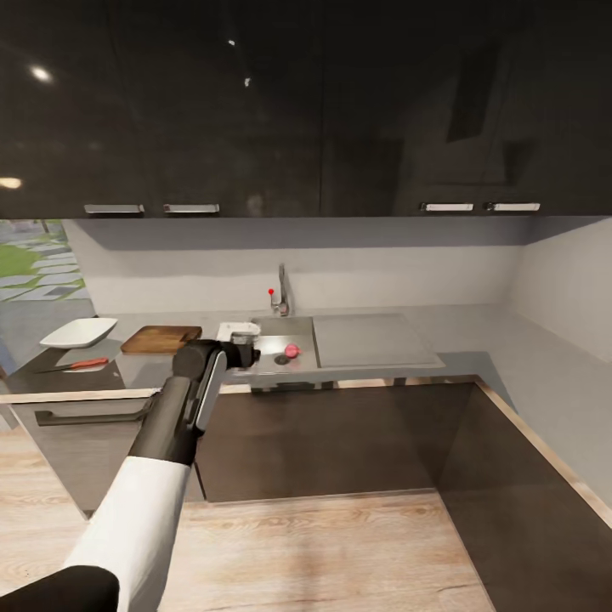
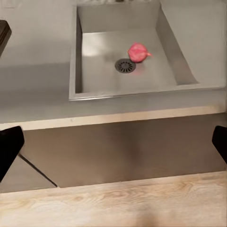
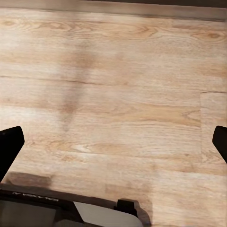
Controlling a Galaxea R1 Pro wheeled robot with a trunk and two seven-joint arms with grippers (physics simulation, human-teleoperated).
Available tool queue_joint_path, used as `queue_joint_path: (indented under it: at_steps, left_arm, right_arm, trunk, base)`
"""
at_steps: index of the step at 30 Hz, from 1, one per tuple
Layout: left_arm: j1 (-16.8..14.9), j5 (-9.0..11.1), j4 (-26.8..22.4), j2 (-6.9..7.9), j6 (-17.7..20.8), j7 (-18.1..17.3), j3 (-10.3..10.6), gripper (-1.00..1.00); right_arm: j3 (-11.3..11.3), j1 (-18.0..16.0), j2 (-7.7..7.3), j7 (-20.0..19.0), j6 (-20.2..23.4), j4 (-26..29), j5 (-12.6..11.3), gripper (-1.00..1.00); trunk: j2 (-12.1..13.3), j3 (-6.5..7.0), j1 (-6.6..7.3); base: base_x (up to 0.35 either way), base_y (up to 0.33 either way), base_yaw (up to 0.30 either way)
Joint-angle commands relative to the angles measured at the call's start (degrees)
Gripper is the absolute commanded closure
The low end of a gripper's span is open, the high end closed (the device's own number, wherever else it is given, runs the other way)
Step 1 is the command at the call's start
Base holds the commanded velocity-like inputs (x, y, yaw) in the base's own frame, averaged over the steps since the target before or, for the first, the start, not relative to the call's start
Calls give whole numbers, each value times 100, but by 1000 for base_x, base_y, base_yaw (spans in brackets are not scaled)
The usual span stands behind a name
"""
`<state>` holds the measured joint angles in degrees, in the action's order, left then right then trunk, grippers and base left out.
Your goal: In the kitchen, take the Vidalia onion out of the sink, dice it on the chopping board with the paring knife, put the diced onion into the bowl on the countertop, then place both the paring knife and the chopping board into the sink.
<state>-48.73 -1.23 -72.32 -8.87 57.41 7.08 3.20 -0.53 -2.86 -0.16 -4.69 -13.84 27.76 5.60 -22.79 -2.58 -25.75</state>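
Right, the left arm is stretched out toward the sink, and its hand hangs over the front edge of the surface, just at the basin's left rim. From the wrist view, the two dark fingertips sit far out at either side, so that hand is spread wide with nothing between them. Down in the basin lies the onion, pinkish-red, resting on the steel floor just beside the round drain, its pointed tip turned away from the drain. Nothing else is in the sink. A tap with a red knob stands at the back rim, and the flat drainboard runs off toward the right. Over toward the left end of the surface, the chopping board lies flat and bare. Beyond it, the white bowl sits near the far left end; what it holds cannot be made out from here. The knife with its red handle lies near the front edge, in front of the bowl. The right hand is also spread wide, fingertips well apart, pointing down at the pale wood floor.
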Motion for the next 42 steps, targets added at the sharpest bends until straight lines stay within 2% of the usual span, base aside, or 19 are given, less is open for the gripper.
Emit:
queue_joint_path:
  at_steps: [1,4,8,13,16,22,24,26,27,33,42]
  left_arm:
    - [-84,-6,89,0,25,14,5,-100]
    - [-410,10,524,0,19,13,5,-100]
    - [-577,108,733,0,17,16,3,-100]
    - [-644,621,807,5,22,15,8,-100]
    - [-652,779,719,15,24,4,14,-100]
    - [-661,846,557,37,25,-9,74,-100]
    - [-663,849,531,42,25,-12,173,-100]
    - [-664,859,538,52,19,-13,377,-100]
    - [-664,860,548,55,18,-13,398,-100]
    - [-664,858,563,67,10,-9,431,-100]
    - [-664,849,772,79,-8,-5,436,-100]
  right_arm:
    - [0,-4,-2,3,-15,-2,55,-100]
    - [0,-4,0,3,-14,-6,55,-100]
    - [-1,-4,5,3,-13,-7,55,-100]
    - [-5,-4,7,3,-18,-6,55,-100]
    - [-2,-4,7,3,-21,-5,55,-100]
    - [0,-4,4,3,-21,-5,57,-100]
    - [0,-4,2,3,-21,-2,57,-100]
    - [0,-4,2,3,-22,1,57,-100]
    - [2,-4,1,3,-22,1,58,-100]
    - [8,-4,-1,3,-22,2,63,-100]
    - [-1,-4,7,4,-17,2,57,-100]
  trunk:
    - [-13,-14,-4]
    - [-13,-14,-4]
    - [-13,-14,-4]
    - [-13,-14,-4]
    - [-13,-14,-4]
    - [-13,-14,-4]
    - [-13,-14,-4]
    - [-13,-14,-4]
    - [-13,-14,-4]
    - [-13,-14,-4]
    - [-13,-14,-4]
  base:
    - [0,0,0]
    - [0,0,0]
    - [0,0,0]
    - [0,0,0]
    - [0,0,0]
    - [0,0,0]
    - [0,0,0]
    - [0,0,0]
    - [0,0,0]
    - [46,0,0]
    - [255,-63,0]
